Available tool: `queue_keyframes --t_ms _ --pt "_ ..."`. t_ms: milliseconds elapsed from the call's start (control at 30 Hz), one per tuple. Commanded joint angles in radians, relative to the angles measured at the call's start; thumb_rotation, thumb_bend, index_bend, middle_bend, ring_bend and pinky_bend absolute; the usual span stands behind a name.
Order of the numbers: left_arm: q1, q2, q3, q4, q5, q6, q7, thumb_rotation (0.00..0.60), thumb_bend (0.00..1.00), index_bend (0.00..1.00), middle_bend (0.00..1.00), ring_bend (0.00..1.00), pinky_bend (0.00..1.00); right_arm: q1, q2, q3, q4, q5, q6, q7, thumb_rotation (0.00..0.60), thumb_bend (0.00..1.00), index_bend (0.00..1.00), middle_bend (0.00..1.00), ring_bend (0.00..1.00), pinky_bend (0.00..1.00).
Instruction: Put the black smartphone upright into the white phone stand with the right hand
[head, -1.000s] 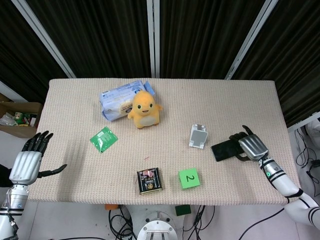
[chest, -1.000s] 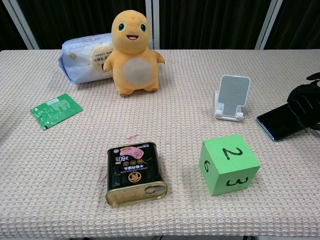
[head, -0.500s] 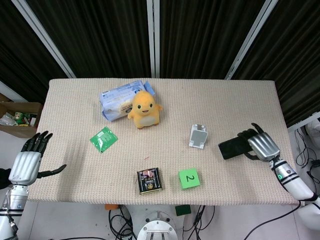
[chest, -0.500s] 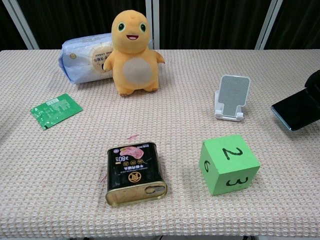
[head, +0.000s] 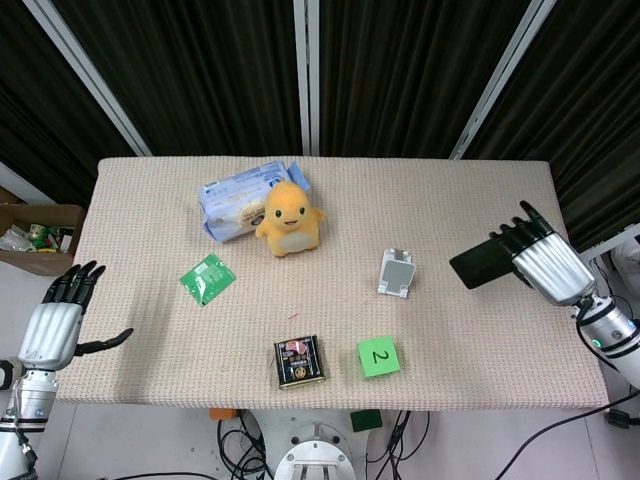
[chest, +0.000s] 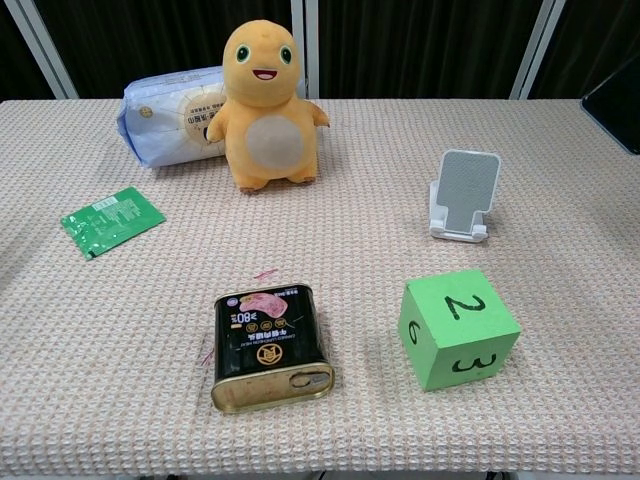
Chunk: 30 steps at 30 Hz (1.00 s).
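My right hand (head: 545, 262) grips the black smartphone (head: 477, 263) and holds it in the air above the table's right side, to the right of the white phone stand (head: 397, 272). In the chest view only a dark corner of the smartphone (chest: 617, 98) shows at the right edge, well above the stand (chest: 465, 194). The stand sits empty on the cloth. My left hand (head: 56, 322) hangs off the table's left edge, fingers spread and holding nothing.
A green numbered cube (chest: 457, 327) and a meat tin (chest: 268, 344) sit near the front edge. The yellow plush toy (chest: 264, 104), a wipes pack (chest: 170, 118) and a green sachet (chest: 110, 219) lie to the left.
My right hand has lifted the smartphone off the table, up and to the right. In the chest view the phone has almost left the frame. The left hand has stayed still.
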Motion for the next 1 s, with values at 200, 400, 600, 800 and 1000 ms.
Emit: queue_keyframes --t_ms 200,400,600,800,1000 --pt "0.000 -0.003 0.001 0.016 -0.006 -0.009 -0.024 0.190 0.05 0.07 0.05 0.02 0.14 0.192 0.065 0.000 0.001 -0.241 -0.100 -0.223 0.600 0.79 0.76 0.56 0.52 0.16" --pt "0.002 -0.002 0.001 0.027 -0.011 -0.011 -0.033 0.191 0.05 0.07 0.04 0.02 0.14 0.254 0.001 -0.029 0.116 -0.343 -0.067 -0.194 0.600 0.78 0.76 0.55 0.52 0.16" --pt "0.003 -0.011 -0.001 0.034 -0.012 -0.008 -0.036 0.192 0.05 0.06 0.04 0.02 0.14 0.309 -0.074 -0.061 0.246 -0.396 -0.039 -0.125 0.600 0.78 0.75 0.54 0.51 0.05" --pt "0.004 -0.013 -0.003 0.043 -0.019 -0.009 -0.040 0.191 0.05 0.07 0.04 0.02 0.14 0.331 -0.124 -0.072 0.305 -0.389 -0.017 -0.090 0.600 0.78 0.73 0.53 0.50 0.01" --pt "0.007 -0.022 -0.007 0.063 -0.030 -0.011 -0.052 0.191 0.05 0.07 0.04 0.02 0.14 0.359 -0.154 -0.091 0.313 -0.392 -0.049 -0.105 0.600 0.78 0.73 0.53 0.50 0.01"
